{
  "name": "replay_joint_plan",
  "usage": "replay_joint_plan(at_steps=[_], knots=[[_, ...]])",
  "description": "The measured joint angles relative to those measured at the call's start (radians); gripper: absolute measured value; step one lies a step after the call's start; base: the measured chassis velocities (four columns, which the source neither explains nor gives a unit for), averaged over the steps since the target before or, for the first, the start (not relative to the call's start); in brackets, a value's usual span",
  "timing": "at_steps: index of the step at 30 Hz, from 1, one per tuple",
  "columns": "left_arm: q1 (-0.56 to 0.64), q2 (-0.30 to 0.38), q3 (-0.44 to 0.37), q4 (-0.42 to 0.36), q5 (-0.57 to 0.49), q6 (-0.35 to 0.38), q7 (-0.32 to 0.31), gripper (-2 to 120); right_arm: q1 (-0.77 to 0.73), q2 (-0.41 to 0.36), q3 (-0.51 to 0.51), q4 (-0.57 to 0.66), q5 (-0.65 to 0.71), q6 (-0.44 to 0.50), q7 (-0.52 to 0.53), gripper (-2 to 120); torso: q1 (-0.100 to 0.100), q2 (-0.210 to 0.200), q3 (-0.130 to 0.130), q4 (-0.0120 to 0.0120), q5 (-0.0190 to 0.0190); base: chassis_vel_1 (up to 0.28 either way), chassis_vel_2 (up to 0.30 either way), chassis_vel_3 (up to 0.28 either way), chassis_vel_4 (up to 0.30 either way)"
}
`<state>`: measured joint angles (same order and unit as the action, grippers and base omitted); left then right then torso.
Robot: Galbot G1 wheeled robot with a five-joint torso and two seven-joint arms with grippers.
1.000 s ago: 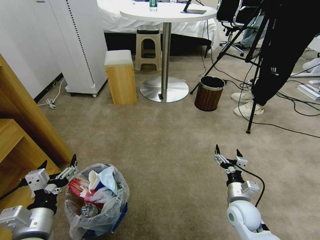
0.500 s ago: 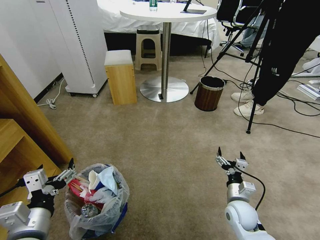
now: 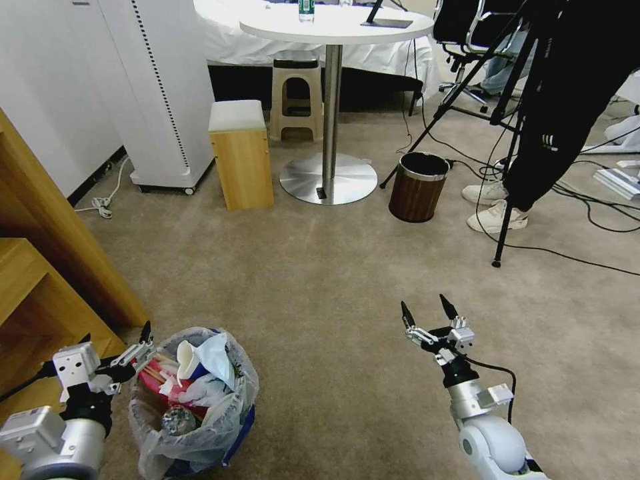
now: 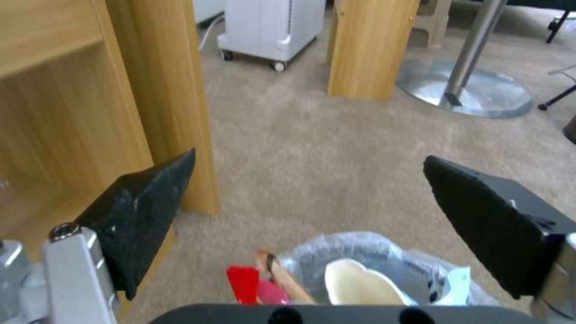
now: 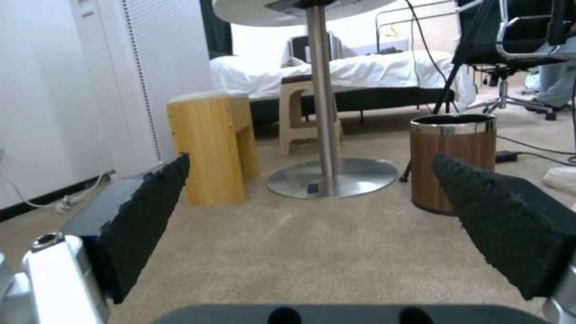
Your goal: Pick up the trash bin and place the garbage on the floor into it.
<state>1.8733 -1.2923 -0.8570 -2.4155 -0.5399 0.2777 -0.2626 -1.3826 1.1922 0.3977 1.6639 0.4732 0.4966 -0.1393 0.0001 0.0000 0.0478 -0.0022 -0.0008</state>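
Comparing with a second ago, we see our right pincer (image 3: pixel 427 313) has swung inward over the bare carpet (image 3: pixel 333 267), its fingers spread and holding nothing, while our left pincer (image 3: pixel 117 343) has sunk a little beside the trash bin (image 3: pixel 193 400), also released, with one fingertip near the bag's rim. We find the bin standing on the floor by our left side, already stuffed with garbage (image 3: pixel 183 377) (paper cups, red wrappers, pale blue paper, a bottle), and no litter shows on the carpet ahead, so we judge the collecting close to done. Around us sit a wooden shelf unit (image 3: pixel 40 267), a round white tabletop (image 3: pixel 333 27), a wooden box stool (image 3: pixel 241 153) and the brown wood-grain bin (image 3: pixel 418 187).
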Motion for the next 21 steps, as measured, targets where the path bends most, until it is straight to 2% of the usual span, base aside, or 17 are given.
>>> replay_joint_plan(at_steps=[8,14,21], knots=[[0.001,0.019,-0.01,0.014,-0.016,0.023,0.022,100,-0.009,0.023,0.028,0.032,-0.037,-0.049,0.071,100,0.0,0.0,0.0,-0.0001,0.0,0.0,0.0,0.0,0.0],[0.004,0.041,-0.016,0.03,0.012,0.018,0.044,100,-0.029,0.005,0.061,0.149,-0.074,-0.179,0.212,100,0.0,0.0,0.0,-0.0001,-0.0001,0.0,0.0,0.0,0.0],[0.007,0.039,-0.011,0.043,0.034,0.018,0.056,100,-0.044,0.001,0.076,0.19,-0.094,-0.236,0.268,100,0.0,0.0,0.0,-0.0001,0.0,0.0,0.0,0.0,0.0]])
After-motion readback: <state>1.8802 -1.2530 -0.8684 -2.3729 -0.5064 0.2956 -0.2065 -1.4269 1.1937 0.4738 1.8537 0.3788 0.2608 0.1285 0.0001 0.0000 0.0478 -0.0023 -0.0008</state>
